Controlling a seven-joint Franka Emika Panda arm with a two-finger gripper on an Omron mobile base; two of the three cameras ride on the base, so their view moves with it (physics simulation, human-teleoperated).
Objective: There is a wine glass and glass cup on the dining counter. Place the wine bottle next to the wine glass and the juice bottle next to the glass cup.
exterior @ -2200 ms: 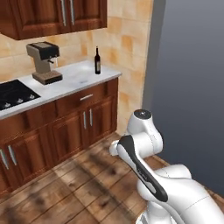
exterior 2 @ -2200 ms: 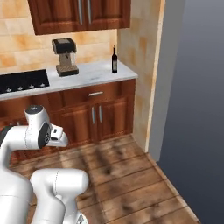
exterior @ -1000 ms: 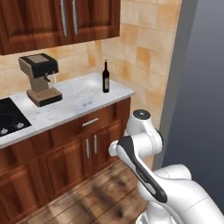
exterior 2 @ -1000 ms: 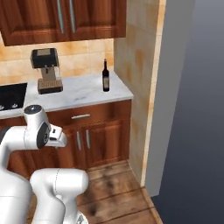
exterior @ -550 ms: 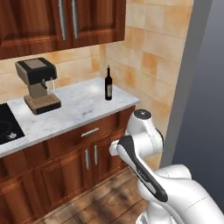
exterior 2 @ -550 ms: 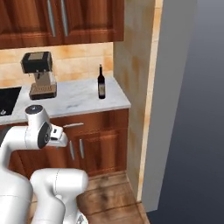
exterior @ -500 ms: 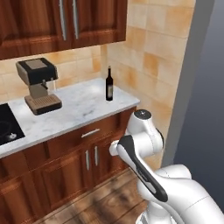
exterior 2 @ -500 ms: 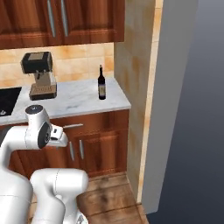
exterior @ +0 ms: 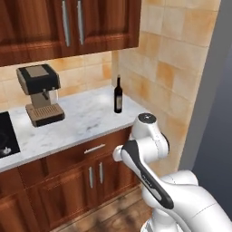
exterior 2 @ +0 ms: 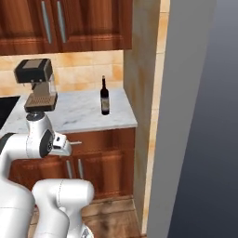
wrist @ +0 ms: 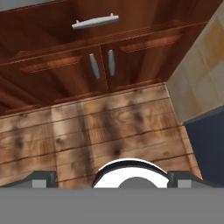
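On the marble worktop (exterior: 86, 120), near its right end and close to the tiled side wall (exterior: 181, 68), the wine bottle (exterior: 118, 95) stands upright and alone. From the right base camera it sits just short of the worktop's right edge, with bare marble all around it. Well to its left stands a coffee machine (exterior: 40, 93), back against the tiled wall, and at the far left edge the corner of a black hob (exterior: 7, 140) shows. Dark wood wall cabinets (exterior: 68, 25) hang above; below the worktop run a drawer with a silver handle (exterior: 94, 148) and cabinet doors (exterior: 97, 176).

The arm is folded up in front of the lower cabinets, well below and short of the bottle. The end effector (wrist: 112, 178) points down at the wood plank floor (wrist: 87, 127), its two dark fingertips (wrist: 39, 178) set wide apart at the bottom corners of the hand view, with nothing between them. That view also takes in the drawer handle and the two door handles.
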